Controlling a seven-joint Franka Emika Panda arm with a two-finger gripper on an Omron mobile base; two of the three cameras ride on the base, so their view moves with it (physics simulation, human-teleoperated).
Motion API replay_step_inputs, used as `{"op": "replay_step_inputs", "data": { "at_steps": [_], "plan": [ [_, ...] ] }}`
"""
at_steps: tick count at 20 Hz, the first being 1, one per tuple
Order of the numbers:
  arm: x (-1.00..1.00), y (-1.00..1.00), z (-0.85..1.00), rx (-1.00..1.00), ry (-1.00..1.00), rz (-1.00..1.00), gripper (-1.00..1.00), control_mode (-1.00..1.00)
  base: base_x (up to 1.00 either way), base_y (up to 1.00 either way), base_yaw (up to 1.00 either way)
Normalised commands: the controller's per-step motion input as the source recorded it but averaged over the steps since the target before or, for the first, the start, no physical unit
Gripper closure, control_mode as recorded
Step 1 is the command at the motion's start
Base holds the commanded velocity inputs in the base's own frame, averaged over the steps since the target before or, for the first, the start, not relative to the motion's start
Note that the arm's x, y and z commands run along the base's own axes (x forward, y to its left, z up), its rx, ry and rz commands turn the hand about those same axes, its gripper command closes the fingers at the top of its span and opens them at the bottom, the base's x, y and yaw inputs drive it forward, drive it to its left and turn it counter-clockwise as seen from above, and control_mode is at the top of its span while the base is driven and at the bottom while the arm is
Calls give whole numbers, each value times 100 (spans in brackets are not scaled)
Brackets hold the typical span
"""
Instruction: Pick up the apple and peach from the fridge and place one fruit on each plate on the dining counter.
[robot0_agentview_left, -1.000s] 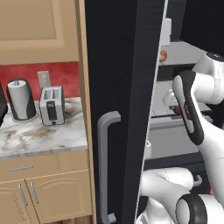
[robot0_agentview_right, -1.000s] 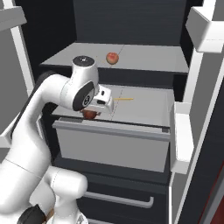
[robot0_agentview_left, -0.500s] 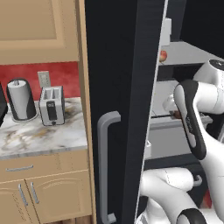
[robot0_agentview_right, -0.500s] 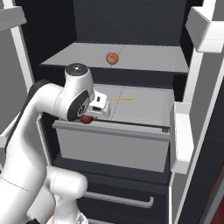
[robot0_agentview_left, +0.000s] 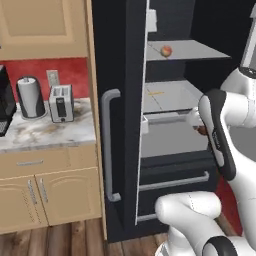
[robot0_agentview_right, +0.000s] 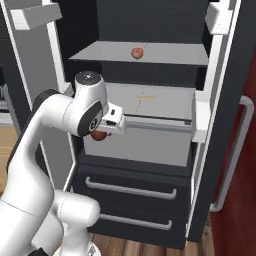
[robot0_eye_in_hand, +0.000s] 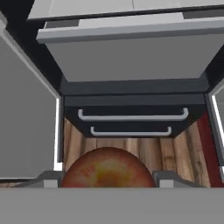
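The black fridge stands open, also seen as the fridge. On its upper grey shelf lies a red fruit with a stem, the apple, also visible as the apple. My gripper is shut on a red fruit with yellow-orange blotches, the peach, outside the fridge in front of the grey drawer. The gripper is half hidden by my forearm there. In the hand view the gripper points down at the floor. The plates and dining counter are out of view.
Both fridge doors swing outward, one on each side of my arm; the grey bar handle is on the left one. Two lower freezer drawers lie below the gripper. A marbled wall counter holds a toaster and a canister.
The whole picture has shifted, so the base has moved. My hand with the peach has drawn back out of the fridge and now hangs lower, in front of the drawer.
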Motion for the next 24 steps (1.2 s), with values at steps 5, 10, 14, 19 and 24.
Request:
{"op": "replay_step_inputs", "data": {
  "at_steps": [5, 10, 14, 19, 24],
  "plan": [
    [0, 0, 0, 0, 0, 0, 100, 100, -100, 0, 9],
    [0, 0, 0, 0, 0, 0, 100, 100, -100, 2, 41],
    [0, 0, 0, 0, 0, 0, 100, 100, -69, 23, 75],
    [0, 0, 0, 0, 0, 0, 100, 100, -1, 7, 100],
    [0, 0, 0, 0, 0, 0, 100, 100, 0, 0, 100]
  ]
}}
